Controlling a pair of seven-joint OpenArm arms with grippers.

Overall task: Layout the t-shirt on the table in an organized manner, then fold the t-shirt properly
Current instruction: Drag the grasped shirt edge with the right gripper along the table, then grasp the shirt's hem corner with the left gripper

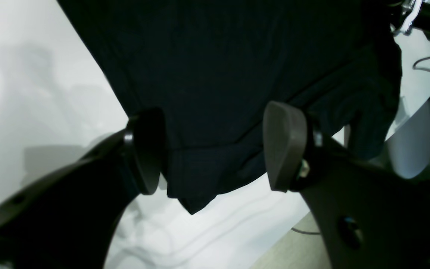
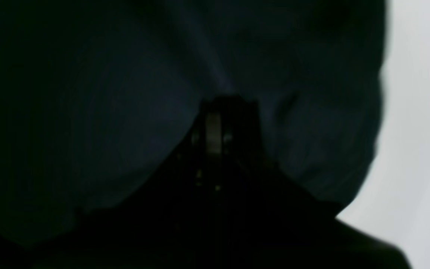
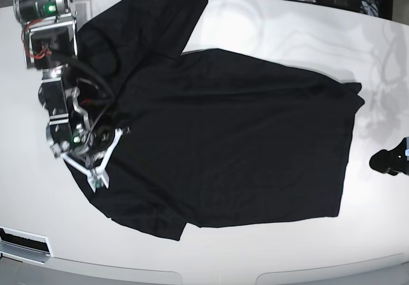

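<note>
From the left wrist, the left gripper [image 1: 215,149] stands wide, gripping nothing; a hem corner of the t-shirt [image 1: 237,67] lies between and ahead of its fingers on the white table [image 1: 32,93]. From the right wrist, the right gripper [image 2: 218,112] is shut tight with dark cloth all around its tip, though whether it pinches fabric is unclear. From the base, the shirt sprawls rumpled beside it; pulling could bunch it further. No readable writing appears.

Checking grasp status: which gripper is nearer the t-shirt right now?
Right. The right gripper sits on the t-shirt, shut over its shoulder area. The left gripper is open just off the hem edge, above the table.
</note>
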